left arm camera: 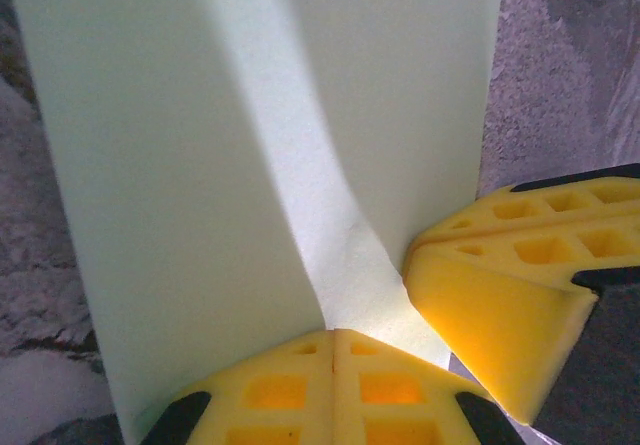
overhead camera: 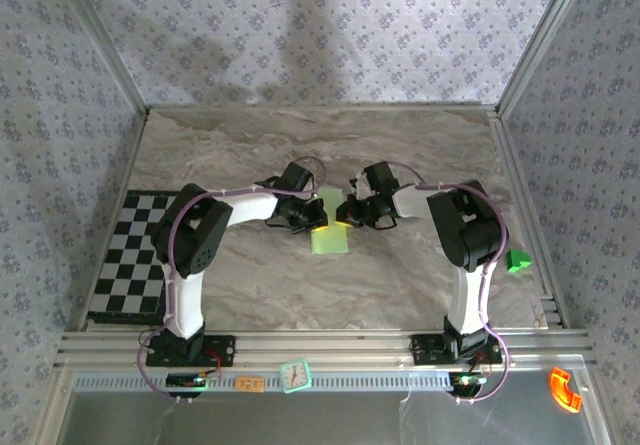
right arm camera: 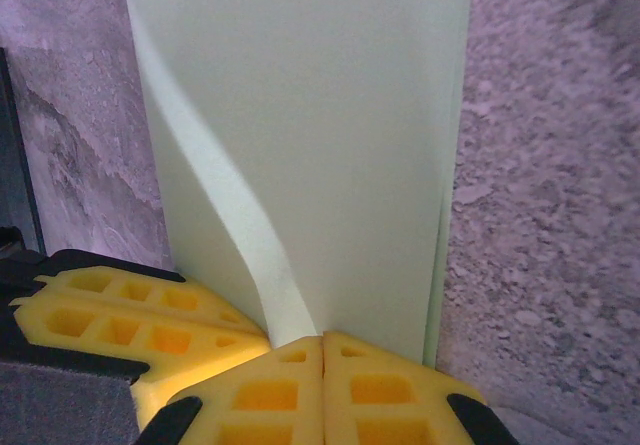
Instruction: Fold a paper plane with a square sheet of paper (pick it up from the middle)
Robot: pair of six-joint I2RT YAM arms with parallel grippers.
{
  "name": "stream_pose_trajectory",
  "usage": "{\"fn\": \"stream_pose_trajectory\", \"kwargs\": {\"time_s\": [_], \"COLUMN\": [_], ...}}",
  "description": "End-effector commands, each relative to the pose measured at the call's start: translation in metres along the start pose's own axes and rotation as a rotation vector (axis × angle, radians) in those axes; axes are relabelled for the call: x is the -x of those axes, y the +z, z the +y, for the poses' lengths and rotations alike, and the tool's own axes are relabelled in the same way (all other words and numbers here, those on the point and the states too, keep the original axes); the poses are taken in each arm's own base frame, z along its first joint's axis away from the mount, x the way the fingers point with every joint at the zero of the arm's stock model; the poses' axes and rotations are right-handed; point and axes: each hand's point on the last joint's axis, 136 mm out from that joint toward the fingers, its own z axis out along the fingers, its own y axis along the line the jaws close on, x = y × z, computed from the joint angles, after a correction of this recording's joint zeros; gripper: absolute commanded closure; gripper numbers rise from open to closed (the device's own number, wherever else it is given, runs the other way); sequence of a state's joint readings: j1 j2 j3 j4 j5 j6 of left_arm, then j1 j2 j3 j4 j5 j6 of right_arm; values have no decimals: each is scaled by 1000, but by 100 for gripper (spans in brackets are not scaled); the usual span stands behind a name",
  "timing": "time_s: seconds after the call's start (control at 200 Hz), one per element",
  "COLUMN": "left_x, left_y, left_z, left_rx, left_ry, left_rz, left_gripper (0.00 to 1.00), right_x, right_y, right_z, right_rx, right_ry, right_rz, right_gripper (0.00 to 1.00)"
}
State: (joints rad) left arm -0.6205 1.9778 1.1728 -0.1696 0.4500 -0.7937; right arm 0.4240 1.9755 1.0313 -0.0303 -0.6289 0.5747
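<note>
The square sheet of paper (overhead camera: 330, 240), pale green and lying as an upright rectangle with a doubled right edge, rests on the marble table mid-centre. My left gripper (overhead camera: 318, 212) and right gripper (overhead camera: 347, 213) are side by side over its middle. In the left wrist view the paper (left arm camera: 200, 165) bows up into a ridge that runs into my shut left gripper (left arm camera: 333, 337), with the right gripper's fingers (left arm camera: 500, 295) beside it. In the right wrist view the paper (right arm camera: 330, 115) curves likewise into my shut right gripper (right arm camera: 322, 343), next to the left gripper's fingers (right arm camera: 130, 315).
A black-and-white checkerboard mat (overhead camera: 130, 255) lies at the table's left edge. A small bright green block (overhead camera: 517, 260) sits by the right rail. Patterned walls close in the table on three sides. A small clock (overhead camera: 295, 375) and an orange piece (overhead camera: 565, 390) lie on the front ledge.
</note>
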Motion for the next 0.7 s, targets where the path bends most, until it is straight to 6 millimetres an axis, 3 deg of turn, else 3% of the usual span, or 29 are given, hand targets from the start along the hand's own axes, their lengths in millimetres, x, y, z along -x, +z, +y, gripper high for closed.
{"fn": "stream_pose_trajectory", "kwargs": {"time_s": [0.0, 0.27, 0.45, 0.545, 0.694], "left_x": [-8, -14, -7, 3, 13], "left_y": [0, -17, -38, -51, -56], "left_z": [38, 63, 73, 57, 13], "left_rx": [100, 106, 95, 43, -97], "left_ry": [-37, -79, -103, -73, -11], "left_rz": [14, 5, -39, -78, -108], "left_gripper": [100, 100, 100, 100, 100], "right_x": [-73, -81, -83, -82, -80], "right_y": [18, 16, 16, 15, 15], "right_z": [-112, -126, -129, -129, -127], "right_rx": [-395, -452, -463, -460, -452], "right_ry": [149, 171, 175, 173, 169], "right_rz": [174, 199, 204, 202, 197], "right_gripper": [93, 93, 93, 93, 93]}}
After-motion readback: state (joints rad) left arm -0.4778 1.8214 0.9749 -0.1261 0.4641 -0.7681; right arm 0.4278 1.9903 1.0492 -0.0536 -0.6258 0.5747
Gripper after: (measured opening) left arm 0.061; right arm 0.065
